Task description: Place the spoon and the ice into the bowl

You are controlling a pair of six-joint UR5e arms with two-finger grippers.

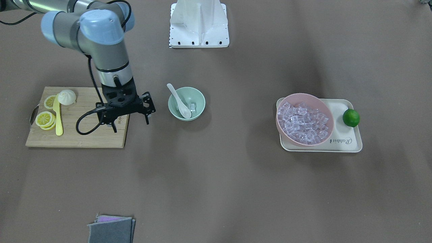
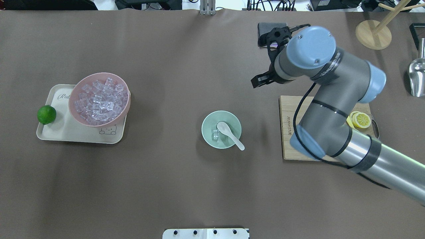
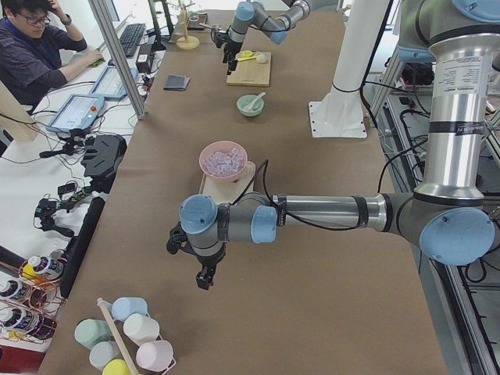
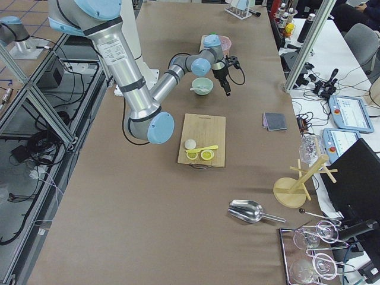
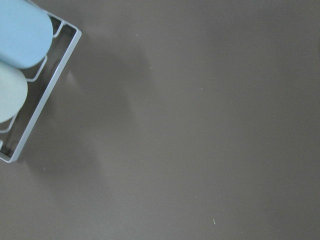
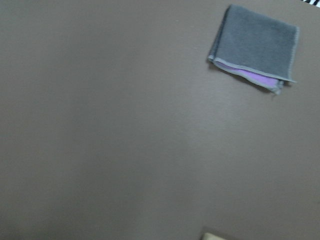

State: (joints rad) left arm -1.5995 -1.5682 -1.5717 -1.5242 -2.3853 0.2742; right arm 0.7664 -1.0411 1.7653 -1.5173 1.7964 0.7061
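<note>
Right gripper [image 1: 131, 125] spread open, empty, hovering over board [image 1: 77, 138] edge, near bowl [image 1: 199, 101]. Left gripper [image 3: 203, 280] hangs over table [image 3: 328, 312], well apart from bowl; it is open. Spoon [image 1: 180, 101] lies in bowl, handle over rim — one ice cube [image 1: 192, 107] just beside scoop.

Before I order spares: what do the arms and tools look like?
The right arm and left arm are silver-grey tubes with pale-blue joint caps. The right tool is black and perforated, trailing a black cable; the left tool is black too.
</note>
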